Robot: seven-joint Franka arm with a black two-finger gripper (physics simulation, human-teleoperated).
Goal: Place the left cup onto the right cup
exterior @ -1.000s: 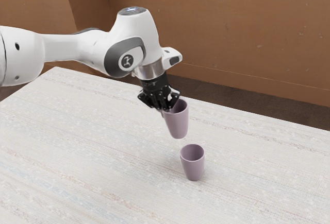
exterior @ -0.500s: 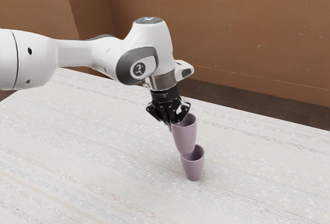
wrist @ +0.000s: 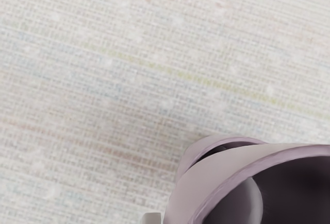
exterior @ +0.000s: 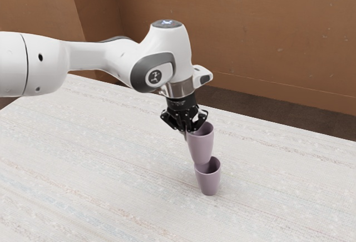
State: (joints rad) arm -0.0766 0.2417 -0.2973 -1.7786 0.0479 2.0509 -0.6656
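Your gripper [exterior: 189, 130] has its two fingers clamped on the rim of the upper cup [exterior: 200, 146], near the middle of the pale table [exterior: 83, 158]. That cup's base hangs above the left part of the mouth of the lower cup [exterior: 208, 179], which stands upright on the table. In the wrist view, the held cup lies just under your hand, with the lower cup's rim peeking out beside it.

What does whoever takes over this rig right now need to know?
Gripper: shut on the rim of the upper mauve cup.
Cups: the upper mauve cup leans, its base above the left part of the mouth of the lower mauve cup, which stands on the table.
Done: one cup lifted and brought over the other.
Left: probably centre the held cup over the lower one, lower it in, then open the fingers and lift the hand clear.
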